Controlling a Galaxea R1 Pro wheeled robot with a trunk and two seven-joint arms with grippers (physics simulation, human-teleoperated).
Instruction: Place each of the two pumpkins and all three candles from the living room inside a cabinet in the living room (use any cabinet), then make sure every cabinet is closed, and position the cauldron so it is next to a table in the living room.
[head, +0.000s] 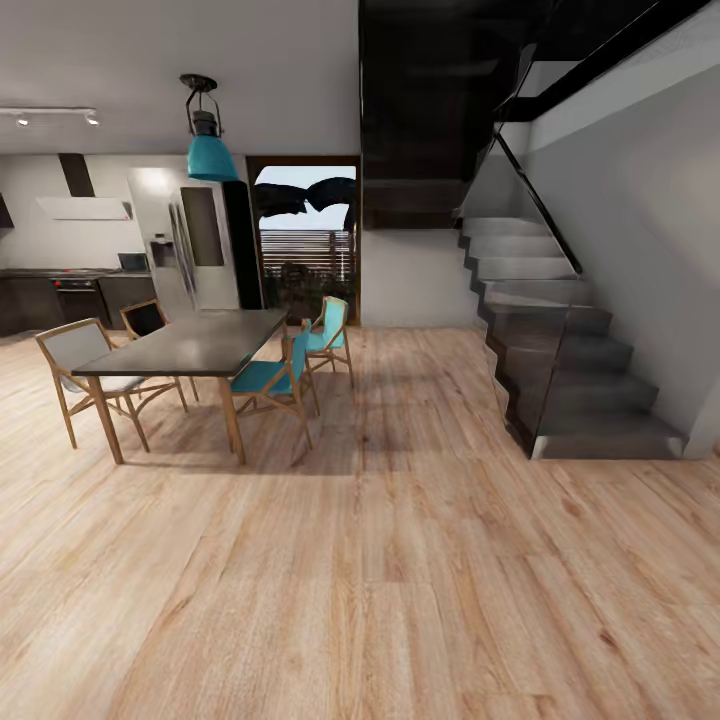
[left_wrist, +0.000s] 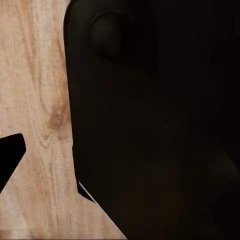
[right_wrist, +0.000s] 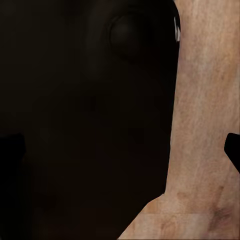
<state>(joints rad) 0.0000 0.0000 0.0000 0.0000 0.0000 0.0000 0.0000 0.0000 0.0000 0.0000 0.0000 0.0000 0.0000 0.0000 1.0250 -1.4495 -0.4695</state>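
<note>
The pumpkins, candles, cabinet and cauldron are out of view. A dark-topped wooden-legged table (head: 200, 345) stands at mid-left on the plank floor, a few metres ahead. In the left wrist view, one black fingertip (left_wrist: 10, 155) of my left gripper (left_wrist: 120, 160) sits at the picture's edge over the floor, beside the robot's dark body (left_wrist: 160, 125). In the right wrist view, a black fingertip (right_wrist: 233, 150) of my right gripper (right_wrist: 120, 152) sits at the opposite edge. Both sets of fingers stand wide apart with nothing between them.
Several chairs ring the table, two with teal seats (head: 265, 378) and one with a grey one and one with a black back. A teal pendant lamp (head: 210, 150) hangs above. A dark staircase (head: 570, 370) rises at right. A fridge (head: 195, 250), kitchen units (head: 60, 295) and a doorway (head: 305, 240) lie behind.
</note>
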